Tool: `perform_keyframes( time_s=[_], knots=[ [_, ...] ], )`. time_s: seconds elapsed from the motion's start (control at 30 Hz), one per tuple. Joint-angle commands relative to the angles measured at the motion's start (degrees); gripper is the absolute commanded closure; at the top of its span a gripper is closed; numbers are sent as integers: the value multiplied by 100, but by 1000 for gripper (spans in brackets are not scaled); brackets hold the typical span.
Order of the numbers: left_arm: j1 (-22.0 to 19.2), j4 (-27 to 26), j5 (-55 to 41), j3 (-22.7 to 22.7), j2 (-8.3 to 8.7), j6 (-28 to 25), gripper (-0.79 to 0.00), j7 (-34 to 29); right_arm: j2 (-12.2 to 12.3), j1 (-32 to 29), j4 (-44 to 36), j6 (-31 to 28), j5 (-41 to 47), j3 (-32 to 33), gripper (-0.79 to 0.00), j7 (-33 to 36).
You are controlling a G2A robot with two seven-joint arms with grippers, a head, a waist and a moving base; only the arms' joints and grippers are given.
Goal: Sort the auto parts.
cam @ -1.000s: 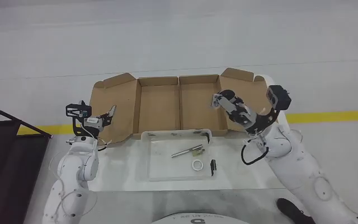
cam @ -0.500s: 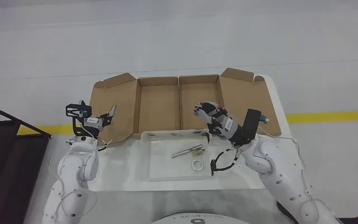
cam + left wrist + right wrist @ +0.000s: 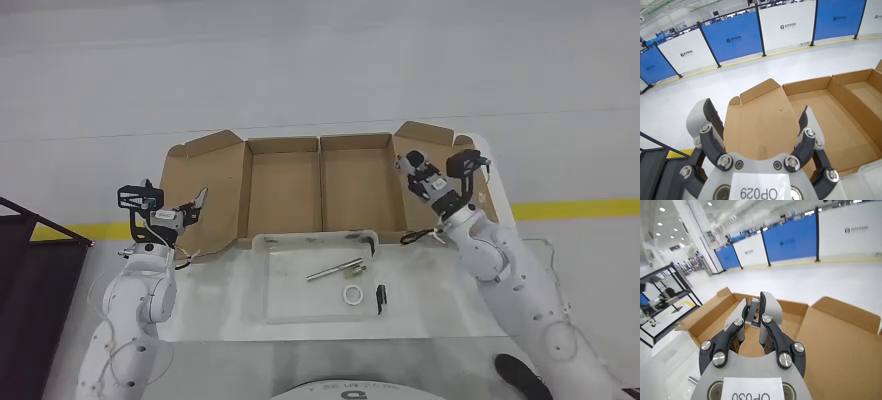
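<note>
The right tool (image 3: 753,300) is clamped on a small silver metal bracket (image 3: 752,311), above the right compartment of the cardboard box (image 3: 285,190), near its right flap. The left tool (image 3: 756,109) hangs wide open and empty over the box's left flap.

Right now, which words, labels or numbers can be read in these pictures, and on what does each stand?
Left wrist label: a short code, upside down, legible; I do not quote print.
Right wrist label: likewise, cut off at the edge.
Fence panels: a brand logo, unquoted; blurred in the right wrist view.
</note>
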Motion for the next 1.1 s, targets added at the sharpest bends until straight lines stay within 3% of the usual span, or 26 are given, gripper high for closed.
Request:
perform_keyframes(
  time_s=[0.0, 0.17, 0.73, 0.9, 1.07],
  knots=[
    [0, 0, 0, 0, 0, 0, -785, 0, -23, 169, 227, 57, 174, -56, 0, 369],
    [0, 0, 0, 0, 0, 0, -785, 0, -99, 508, 700, 136, 319, -288, 0, 756],
    [0, 0, 0, 0, 0, 0, -785, 0, -292, 961, 1359, 452, 109, -773, -25, 1070],
    [0, 0, 0, 0, 0, 0, -785, 0, -363, 1117, 1544, 536, -60, -984, -234, 1167],
    [0, 0, 0, 0, 0, 0, -785, 0, -404, 1186, 1648, 500, -66, -1026, -277, 1133]
  ],
)
